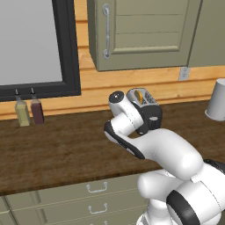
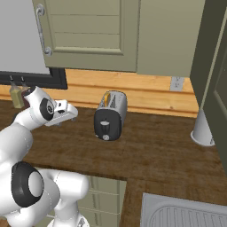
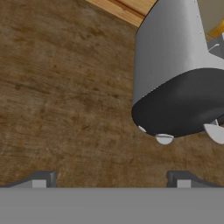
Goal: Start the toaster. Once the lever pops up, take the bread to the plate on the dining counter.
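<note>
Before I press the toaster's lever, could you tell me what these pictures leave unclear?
- Toaster: in the left base view the arm covers its lower front.
- Bread: in the right base view just a tan edge shows in the slot; the rest is hidden inside.
- Toaster's right side: cut off by the hand view's edge.

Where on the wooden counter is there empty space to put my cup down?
Between the two bottles and the toaster the counter is bare. More bare wood lies between the toaster and the grey pot. It is mostly bare around the open claw.
</note>
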You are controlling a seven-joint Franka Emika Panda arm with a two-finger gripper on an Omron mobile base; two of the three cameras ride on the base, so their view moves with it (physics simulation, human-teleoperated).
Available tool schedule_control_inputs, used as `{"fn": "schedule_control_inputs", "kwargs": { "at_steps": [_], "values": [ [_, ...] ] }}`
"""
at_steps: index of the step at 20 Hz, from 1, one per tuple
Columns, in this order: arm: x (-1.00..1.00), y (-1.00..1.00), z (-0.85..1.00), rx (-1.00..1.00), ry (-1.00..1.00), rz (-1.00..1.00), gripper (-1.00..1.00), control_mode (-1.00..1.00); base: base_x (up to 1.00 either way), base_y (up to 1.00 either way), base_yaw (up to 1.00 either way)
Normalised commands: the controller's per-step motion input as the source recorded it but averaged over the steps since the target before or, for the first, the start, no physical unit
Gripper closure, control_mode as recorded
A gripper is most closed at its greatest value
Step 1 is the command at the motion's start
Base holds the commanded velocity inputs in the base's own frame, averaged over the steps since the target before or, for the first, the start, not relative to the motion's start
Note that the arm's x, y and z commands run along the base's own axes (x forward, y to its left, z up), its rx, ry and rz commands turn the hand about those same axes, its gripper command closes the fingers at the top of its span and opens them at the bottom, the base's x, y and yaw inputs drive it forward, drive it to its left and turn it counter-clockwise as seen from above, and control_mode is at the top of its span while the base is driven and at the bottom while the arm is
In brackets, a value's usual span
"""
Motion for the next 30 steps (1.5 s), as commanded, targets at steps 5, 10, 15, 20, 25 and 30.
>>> {"fn": "schedule_control_inputs", "kwargs": {
  "at_steps": [5, 10, 15, 20, 25, 30],
  "values": [
    [0.0, 0.0, 0.0, 0.0, 0.0, 0.0, -1.0, -1.0, 0.0, 0.0, 0.0],
    [0.0, 0.0, 0.0, 0.0, 0.0, 0.0, -1.0, -1.0, 0.0, 0.0, 0.0],
    [0.0, 0.0, 0.0, 0.0, 0.0, 0.0, -1.0, -1.0, 0.0, 0.0, 0.0],
    [0.0, 0.0, 0.0, 0.0, 0.0, 0.0, -1.0, -1.0, 0.0, 0.0, 0.0],
    [0.0, 0.0, 0.0, 0.0, 0.0, 0.0, -1.0, -1.0, 0.0, 0.0, 0.0],
    [0.13, -0.44, 0.02, 0.15, 0.0, 0.01, -1.0, -1.0, 0.0, 0.0, 0.0]
  ]
}}
